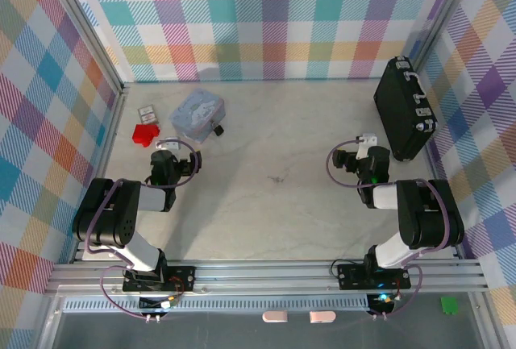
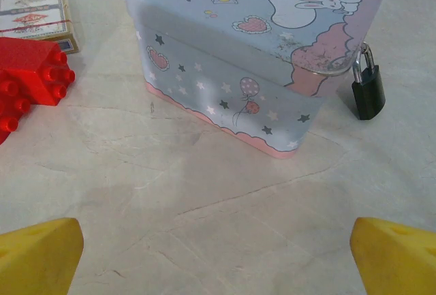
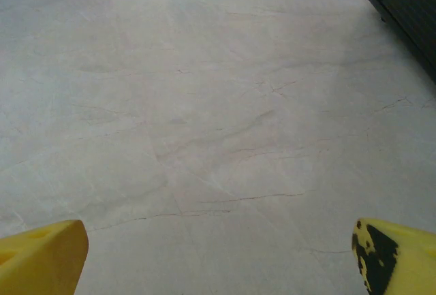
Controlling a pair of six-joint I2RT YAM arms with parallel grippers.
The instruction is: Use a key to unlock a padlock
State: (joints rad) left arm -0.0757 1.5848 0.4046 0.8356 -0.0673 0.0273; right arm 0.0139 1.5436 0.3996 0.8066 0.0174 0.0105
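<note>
Pale marble tabletop (image 1: 274, 204) carries the padlock (image 2: 368, 92), standing upright just beside the cartoon tin (image 2: 259, 56), at its 4 o'clock from above. Left gripper (image 2: 218, 257) and right gripper (image 3: 218, 257) hover, both jaws wide apart, holding nothing.

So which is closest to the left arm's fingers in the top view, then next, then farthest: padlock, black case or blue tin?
1. Blue tin, just ahead of the left fingers.
2. Padlock, beside the tin's right corner.
3. Black case, far across by the right wall.
</note>
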